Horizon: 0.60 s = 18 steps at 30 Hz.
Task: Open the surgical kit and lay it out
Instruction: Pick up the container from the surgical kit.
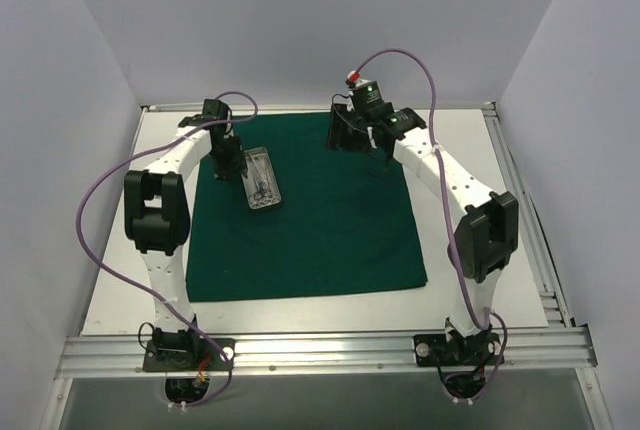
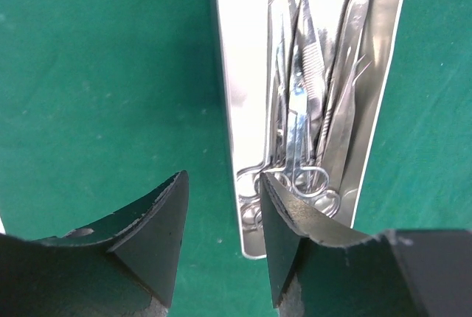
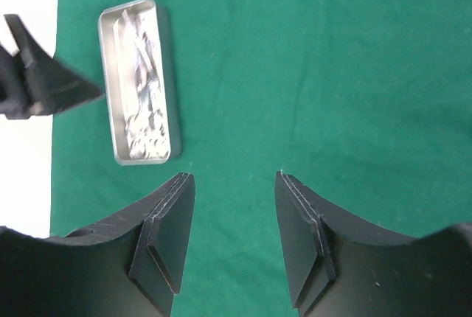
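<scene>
left wrist view: left gripper half parted astride tray rim, perhaps touching; right gripper parted, empty

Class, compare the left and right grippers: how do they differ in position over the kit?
The left gripper is at the tray, its jaws framing the tray's left wall. The right gripper is over bare cloth, with the tray off to one side. The left gripper sits by the cloth's left edge, the right gripper near its far edge. Both are open, holding nothing.
</scene>
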{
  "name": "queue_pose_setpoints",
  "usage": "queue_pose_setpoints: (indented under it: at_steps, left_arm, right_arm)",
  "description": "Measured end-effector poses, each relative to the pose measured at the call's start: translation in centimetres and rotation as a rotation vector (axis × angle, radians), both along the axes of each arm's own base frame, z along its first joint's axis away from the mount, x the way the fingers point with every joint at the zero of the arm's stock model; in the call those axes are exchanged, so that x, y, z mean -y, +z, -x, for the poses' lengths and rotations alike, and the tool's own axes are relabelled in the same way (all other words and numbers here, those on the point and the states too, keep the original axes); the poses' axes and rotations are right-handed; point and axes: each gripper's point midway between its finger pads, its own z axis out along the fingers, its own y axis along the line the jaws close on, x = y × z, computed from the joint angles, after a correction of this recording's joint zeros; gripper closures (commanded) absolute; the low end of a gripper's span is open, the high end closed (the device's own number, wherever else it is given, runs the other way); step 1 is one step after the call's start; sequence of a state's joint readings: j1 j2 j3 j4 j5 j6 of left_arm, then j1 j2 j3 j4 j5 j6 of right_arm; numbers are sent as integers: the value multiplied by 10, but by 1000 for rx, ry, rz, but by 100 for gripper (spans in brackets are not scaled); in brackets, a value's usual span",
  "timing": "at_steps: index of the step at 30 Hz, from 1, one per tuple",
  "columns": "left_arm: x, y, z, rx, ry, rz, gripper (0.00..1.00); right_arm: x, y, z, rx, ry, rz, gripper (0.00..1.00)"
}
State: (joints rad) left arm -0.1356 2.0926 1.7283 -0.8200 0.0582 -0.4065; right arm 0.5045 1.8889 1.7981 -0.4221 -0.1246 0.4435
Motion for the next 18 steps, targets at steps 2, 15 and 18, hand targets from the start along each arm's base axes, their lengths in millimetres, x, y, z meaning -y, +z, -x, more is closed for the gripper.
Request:
queue_pose_setpoints:
  at_steps: [2,15,18]
  left_arm:
    - [3,-3,-2,-2,-6,0,52]
    - [10,-29,-5,-64,-40,-19,96]
    - [7,-27,-7,-60,-63,-41,98]
  right_arm:
    - [1,-1,9,-11,13,-7,52]
    - [46,-36,8,-119,-54,7,52]
    - [47,-38,10,-125,-53,9,52]
